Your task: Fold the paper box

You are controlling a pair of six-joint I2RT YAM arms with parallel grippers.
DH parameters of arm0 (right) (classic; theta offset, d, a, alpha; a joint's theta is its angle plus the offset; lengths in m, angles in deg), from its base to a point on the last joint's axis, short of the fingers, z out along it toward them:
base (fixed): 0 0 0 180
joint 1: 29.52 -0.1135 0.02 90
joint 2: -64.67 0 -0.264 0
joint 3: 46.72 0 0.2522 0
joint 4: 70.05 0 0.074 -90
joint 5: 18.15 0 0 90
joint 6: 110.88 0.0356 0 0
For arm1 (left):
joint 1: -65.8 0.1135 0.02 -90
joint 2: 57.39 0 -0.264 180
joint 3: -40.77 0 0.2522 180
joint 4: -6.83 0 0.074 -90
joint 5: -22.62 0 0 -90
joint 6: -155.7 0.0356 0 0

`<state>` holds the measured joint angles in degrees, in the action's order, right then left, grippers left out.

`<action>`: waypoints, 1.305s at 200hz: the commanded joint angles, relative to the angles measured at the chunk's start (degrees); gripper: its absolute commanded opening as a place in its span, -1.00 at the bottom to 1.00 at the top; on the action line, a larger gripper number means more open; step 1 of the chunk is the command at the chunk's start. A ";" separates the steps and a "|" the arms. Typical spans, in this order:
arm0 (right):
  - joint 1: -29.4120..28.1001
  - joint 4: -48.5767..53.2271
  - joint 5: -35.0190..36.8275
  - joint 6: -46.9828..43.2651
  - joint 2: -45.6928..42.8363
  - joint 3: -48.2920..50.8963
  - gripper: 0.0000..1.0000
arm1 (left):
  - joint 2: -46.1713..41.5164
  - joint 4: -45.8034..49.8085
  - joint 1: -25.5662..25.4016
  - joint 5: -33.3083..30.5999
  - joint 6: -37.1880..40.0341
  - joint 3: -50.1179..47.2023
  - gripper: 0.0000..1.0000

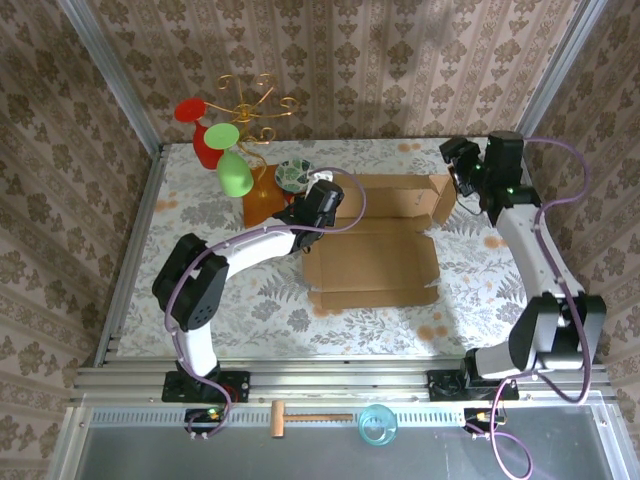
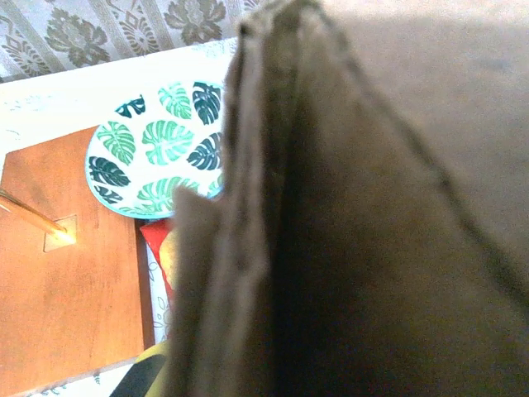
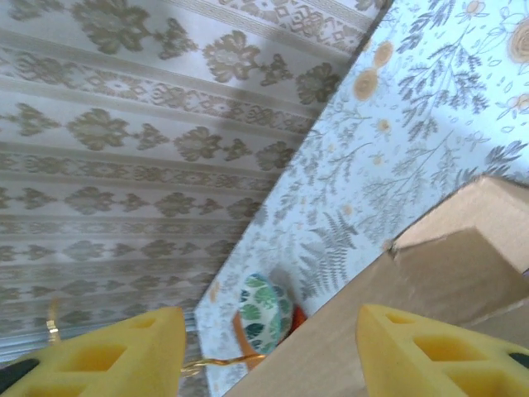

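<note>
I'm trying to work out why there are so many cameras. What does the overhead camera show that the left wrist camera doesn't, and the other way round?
Overhead: the left arm and right arm, the whole paper box partly folded, the gold wire stand with red and green cups on it, and a wooden mallet at the near rail.
Left wrist: the box's cardboard edge very close up, and the leaf print on the small dish in detail.
Both: the box, the dish, and the stand's orange-brown wooden base.

Brown paper box (image 1: 375, 255), partly folded, rear wall upright, front flaps flat
</note>
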<state>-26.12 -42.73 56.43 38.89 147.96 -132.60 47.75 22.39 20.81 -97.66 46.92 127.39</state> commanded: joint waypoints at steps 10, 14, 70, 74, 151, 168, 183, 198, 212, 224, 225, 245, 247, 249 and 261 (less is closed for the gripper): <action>0.20 8.51 -2.20 -7.06 4.16 -1.02 0.16 | -1.11 3.60 0.23 2.02 0.59 1.01 -1.00; 0.16 8.38 -2.34 -7.34 4.41 -0.88 0.18 | -1.04 3.76 0.18 2.13 0.59 1.17 -1.00; 0.11 8.84 -3.98 -11.40 8.12 0.48 0.24 | -0.33 5.04 0.21 3.19 0.59 1.71 -1.00; 0.12 8.38 -4.58 -11.28 8.51 0.57 0.24 | -0.37 5.13 0.25 3.21 0.59 1.75 -1.00; -0.76 2.51 -11.12 -6.19 10.22 1.25 -0.08 | 0.83 5.49 0.18 4.17 0.18 2.98 -1.00; -0.76 1.37 -11.61 -4.76 10.17 1.78 -0.27 | 1.03 5.65 0.26 4.27 -0.01 3.20 -1.00; -0.76 0.71 -11.85 -3.76 10.17 2.07 -0.35 | 1.12 5.66 0.30 4.40 -0.45 3.33 -1.00; -0.75 0.61 -11.67 -3.57 10.00 2.08 -0.35 | 1.12 5.99 0.64 4.66 -1.18 3.36 -1.00; -0.67 1.28 -10.41 -4.17 9.10 2.07 -0.25 | 0.99 6.58 1.02 5.07 -2.41 3.43 -1.00; -0.67 2.09 -7.35 -5.36 6.85 2.62 -0.10 | 0.65 7.35 1.58 5.70 -3.65 3.56 -1.00; -0.67 2.18 -6.99 -5.45 6.61 2.69 -0.09 | 0.62 7.43 1.62 5.77 -3.68 3.58 -1.00; -0.05 5.19 1.33 -6.61 0.78 5.57 0.01 | 0.15 8.40 2.06 6.18 -4.12 4.02 -1.00; 0.12 5.19 2.08 -6.58 0.04 6.17 0.02 | 0.08 8.46 2.05 6.26 -4.08 4.08 -1.00; 0.29 5.03 2.70 -6.52 -0.60 6.94 0.02 | 0.11 8.54 2.09 6.33 -4.07 4.16 -1.00; 1.18 3.59 5.02 -5.74 -4.75 11.47 0.03 | -0.03 8.99 2.26 6.71 -3.97 4.35 -1.00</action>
<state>-26.34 -39.84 52.76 33.36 152.11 -126.78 48.02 29.45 22.42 -92.35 44.51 129.49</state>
